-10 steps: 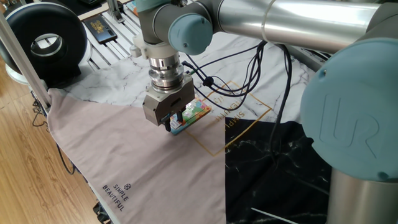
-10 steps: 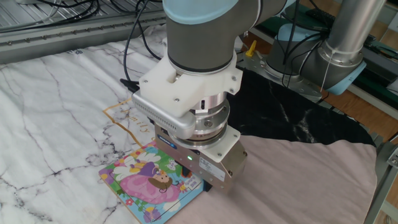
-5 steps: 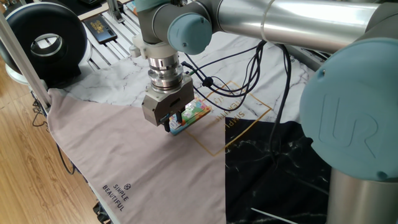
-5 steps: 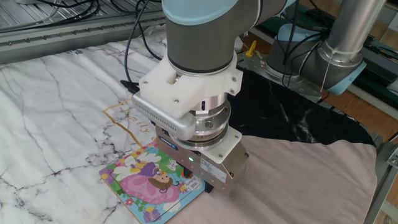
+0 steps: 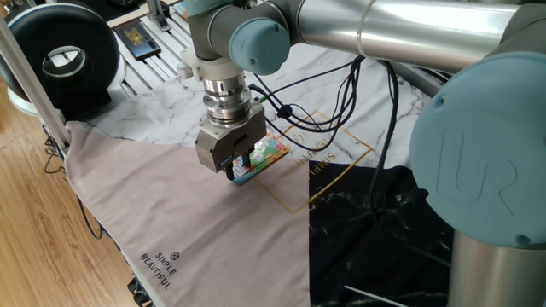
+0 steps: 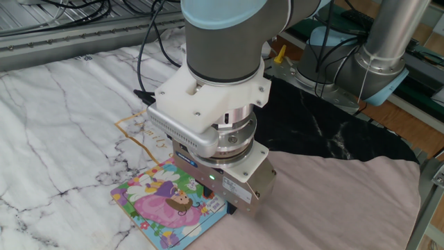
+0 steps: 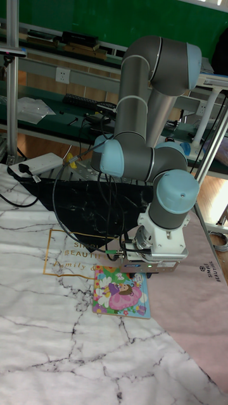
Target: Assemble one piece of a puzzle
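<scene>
The puzzle is a small square board with a pastel cartoon picture and a thin blue rim. It lies flat on the marble-print cloth, and is also seen as the puzzle and the puzzle. My gripper points straight down with its dark fingertips at the board's edge nearest the pink-grey cloth. Something colourful shows between the fingers, either a piece or the board behind them. In the tall fixed view the fingertips show just below the gripper body.
A pink-grey cloth covers the near side, beside a black marble-print cloth. A black round device and a dark card sit at the far left. Black cables trail over the white marble-print cloth.
The gripper has stayed at its earlier height. The puzzle has not shifted.
</scene>
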### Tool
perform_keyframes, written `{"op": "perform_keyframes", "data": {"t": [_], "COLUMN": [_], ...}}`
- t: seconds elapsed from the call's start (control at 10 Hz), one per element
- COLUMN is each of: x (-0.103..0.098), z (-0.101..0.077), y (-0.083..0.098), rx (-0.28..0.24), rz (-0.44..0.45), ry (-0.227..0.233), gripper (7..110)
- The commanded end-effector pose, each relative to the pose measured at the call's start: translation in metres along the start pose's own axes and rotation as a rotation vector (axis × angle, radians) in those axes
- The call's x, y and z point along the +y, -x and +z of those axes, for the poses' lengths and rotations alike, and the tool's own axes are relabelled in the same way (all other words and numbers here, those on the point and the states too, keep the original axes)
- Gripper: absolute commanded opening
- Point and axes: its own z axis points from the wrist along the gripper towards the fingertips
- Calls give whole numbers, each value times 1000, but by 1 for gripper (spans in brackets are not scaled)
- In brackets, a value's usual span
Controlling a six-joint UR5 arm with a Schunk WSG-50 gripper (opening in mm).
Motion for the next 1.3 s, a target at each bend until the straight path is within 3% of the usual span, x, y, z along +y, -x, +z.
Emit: {"op": "perform_keyframes", "data": {"t": [0.0, 0.3, 1.2], "x": [4, 11, 12], "z": [-2, -2, -3], "y": [1, 3, 0], "rx": [-4, -7, 4], "rz": [6, 20, 23], "ry": [17, 34, 31], "gripper": [44, 44, 44]}}
